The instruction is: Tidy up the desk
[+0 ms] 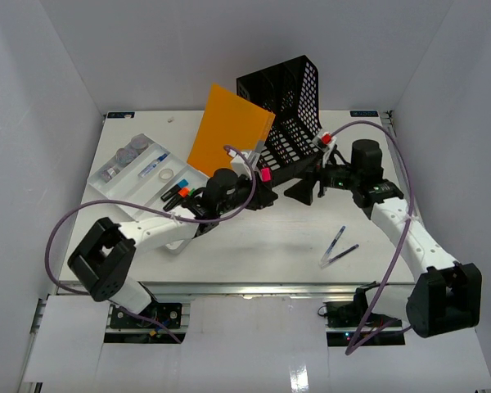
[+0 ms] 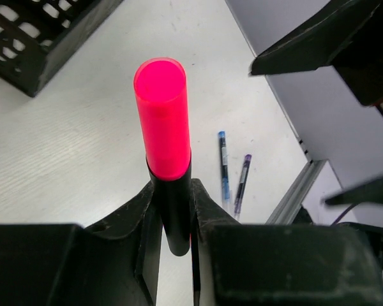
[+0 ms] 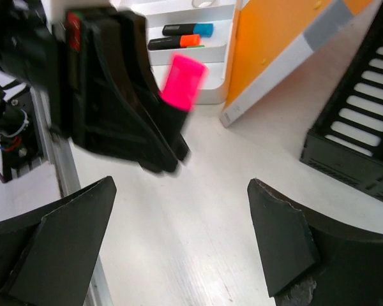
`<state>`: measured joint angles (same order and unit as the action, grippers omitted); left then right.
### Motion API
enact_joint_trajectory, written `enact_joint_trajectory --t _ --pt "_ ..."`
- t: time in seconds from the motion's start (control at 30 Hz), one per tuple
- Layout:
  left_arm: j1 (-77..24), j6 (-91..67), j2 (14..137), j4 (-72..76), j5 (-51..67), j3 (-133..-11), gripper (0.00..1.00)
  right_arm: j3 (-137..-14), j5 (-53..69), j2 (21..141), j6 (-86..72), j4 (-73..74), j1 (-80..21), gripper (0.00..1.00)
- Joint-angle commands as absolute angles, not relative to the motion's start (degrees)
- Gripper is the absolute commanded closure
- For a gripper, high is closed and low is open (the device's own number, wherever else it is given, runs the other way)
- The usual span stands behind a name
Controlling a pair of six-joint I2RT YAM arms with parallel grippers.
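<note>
At the centre of the wrist view, your left gripper (image 2: 173,210) is closed tight on the black barrel of a pink-capped highlighter (image 2: 163,115), which stands up between the jaws with its cap free. Your right gripper (image 3: 179,248), at the bottom of its own view, has its jaws spread wide with nothing between them. The desk (image 1: 254,246) fills the middle of the overhead frame beneath both arms, with two pens (image 1: 337,246) at lower right and a white tray (image 1: 127,187) at upper left.

Robotics lab test cell, large flat white tabletop (image 1: 262,237) hemmed in by plain white panel walls (image 1: 147,57), two black-and-white robot arms (image 1: 151,228) bolted along its metal front rail (image 1: 254,289), purple cables (image 1: 51,246) trailing, black mesh file rack (image 1: 290,98)
</note>
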<state>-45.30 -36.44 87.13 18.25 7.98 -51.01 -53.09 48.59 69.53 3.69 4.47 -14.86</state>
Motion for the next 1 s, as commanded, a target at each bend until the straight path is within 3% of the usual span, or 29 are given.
enact_joint_trajectory --t 0.0,0.1,0.2,0.37,0.7,0.8,0.97 --pt "-41.5 -26.7 79.2 1.5 3.5 -52.3 1.0 -49.3 63.2 64.3 13.6 3.9 -6.3 0.1" --pt "-34.9 -19.4 77.5 -12.7 2.5 -55.2 1.0 -44.6 65.2 60.6 16.6 2.3 -2.6 0.1" --pt "-27.5 -11.9 76.6 -23.4 -6.3 -57.4 1.0 -39.0 65.8 56.4 19.1 0.7 1.6 0.1" --pt "-23.2 1.2 77.4 -25.1 -20.6 -57.4 1.0 -37.8 68.0 54.7 19.5 0.7 4.7 0.1" --pt "-18.6 14.3 88.6 -22.7 -23.0 -59.9 0.97 -37.3 69.4 55.2 19.9 1.0 6.6 0.1" --pt "-18.5 14.4 90.7 -22.0 -24.0 -59.8 0.86 -37.0 69.4 55.6 20.2 0.9 6.8 0.1" --pt "-18.3 13.4 90.7 -20.9 -24.1 -59.3 0.49 -37.0 70.2 56.3 22.1 2.3 7.2 0.1"
